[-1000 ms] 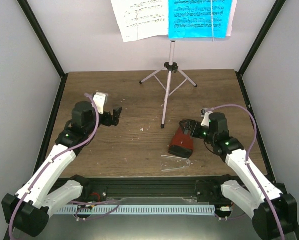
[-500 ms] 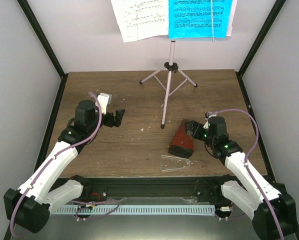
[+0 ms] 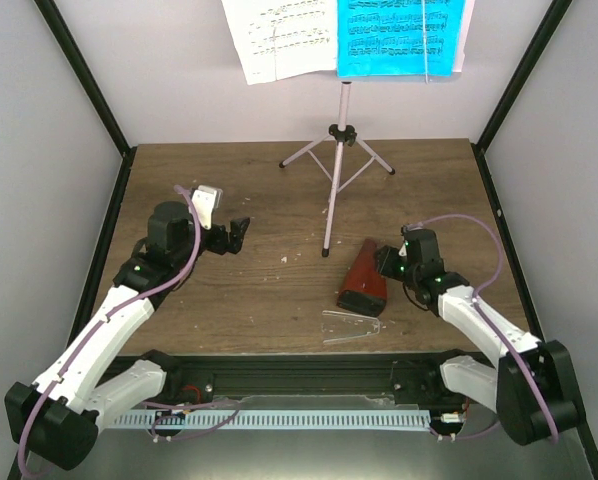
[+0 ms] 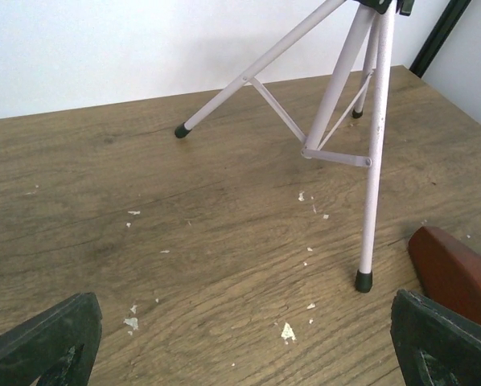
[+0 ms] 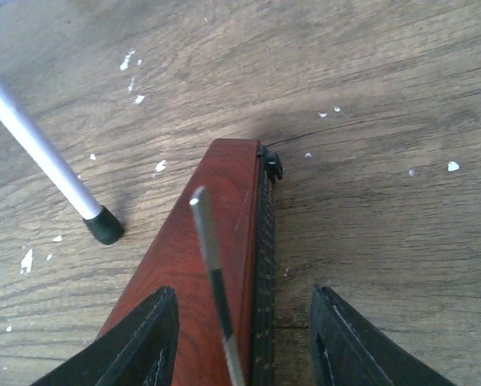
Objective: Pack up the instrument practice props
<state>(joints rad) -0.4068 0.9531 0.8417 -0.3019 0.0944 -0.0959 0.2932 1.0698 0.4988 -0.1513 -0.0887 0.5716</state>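
Right wrist: right jaws part-closed astride brown pyramid metronome point(image 5: 180, 257) lying on counter point(image 5: 385, 96); one pad point(image 5: 353, 346) clear of its side, nothing grasped. Pink music stand foot point(image 5: 104, 227) just left of jaws. Left jaws released wide, holding nothing.

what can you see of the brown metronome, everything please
The metronome is a reddish-brown, wood-look pyramid lying on its side on the table, narrow end near the stand's foot. Its clear cover is off, lying apart nearer the arms, baring a thin metal pendulum rod and dark scale. The right gripper straddles it, a gap showing beside one finger.
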